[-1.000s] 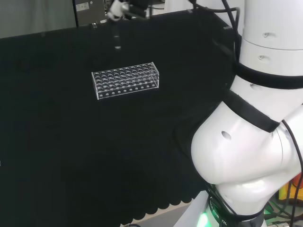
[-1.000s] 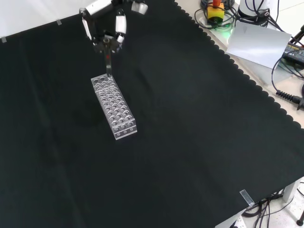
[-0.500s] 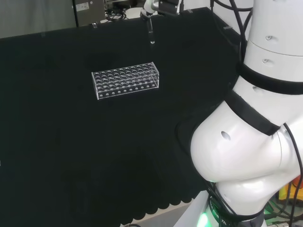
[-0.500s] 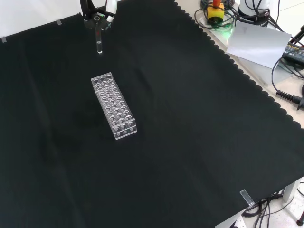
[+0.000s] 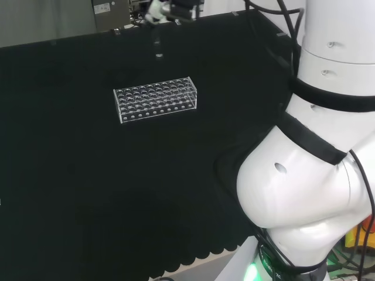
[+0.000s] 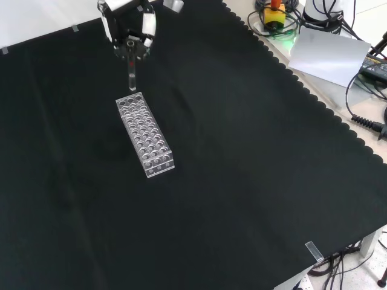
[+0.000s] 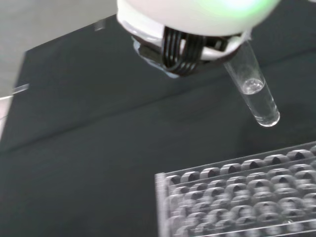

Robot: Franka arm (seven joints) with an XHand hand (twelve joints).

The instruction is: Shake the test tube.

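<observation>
Black cloth point(image 6: 242, 181) covers the bench. A clear tube rack point(image 6: 144, 133) lies on it at the front view's upper left. Above the rack's far end, the hand point(image 6: 129, 24) pinches the test tube point(image 6: 131, 77), which hangs clear of the rack.

Laboratory robot test bench. Evidence: black cloth point(image 6: 242, 181) over the bench, a clear multi-well tube rack point(image 6: 145, 134), cabling and electronic gear point(image 6: 363, 66) at the edge.

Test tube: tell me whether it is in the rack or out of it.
Out. The hand holds the test tube in the air above the cloth, its bottom end clear of the rack.
</observation>
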